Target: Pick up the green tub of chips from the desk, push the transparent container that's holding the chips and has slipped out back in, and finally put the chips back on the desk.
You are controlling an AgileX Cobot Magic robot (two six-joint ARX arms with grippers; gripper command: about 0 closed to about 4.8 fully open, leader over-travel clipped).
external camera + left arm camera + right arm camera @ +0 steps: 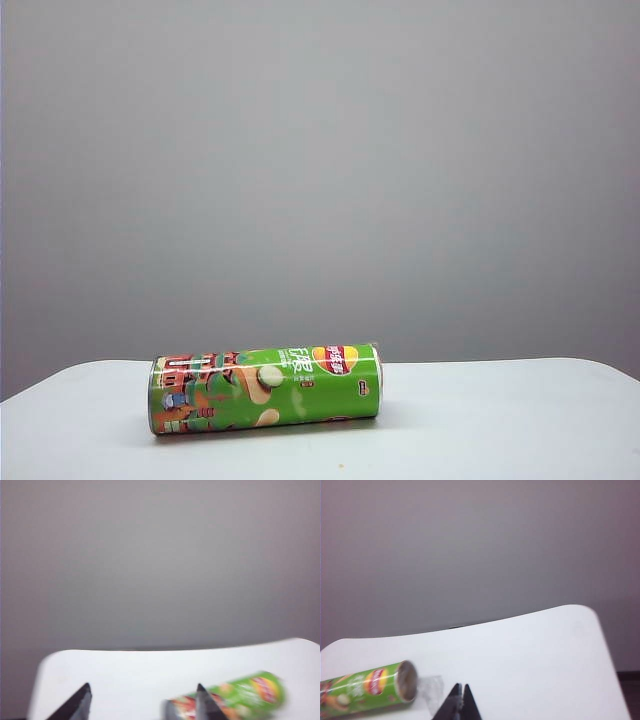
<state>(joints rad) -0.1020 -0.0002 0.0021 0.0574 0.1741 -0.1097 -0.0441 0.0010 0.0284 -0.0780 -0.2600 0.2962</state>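
Green cylindrical chip tub w/ red-yellow logo [265, 388] lies on its side on the wide white desk [500, 420], near front edge. Left gripper [142, 702]: tips spread apart, empty, tub just behind. Right gripper [459, 702]: tips pressed together, empty, beside tub's open end, where a clear plastic bit [430, 689] shows.

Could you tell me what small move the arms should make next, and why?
Probably bring the left gripper forward to straddle the green can, which lies on its side on the desk. Its jaws stand apart with nothing between them, just short of the can. The right gripper is shut, near the open end, where the clear tray seems to stick out.
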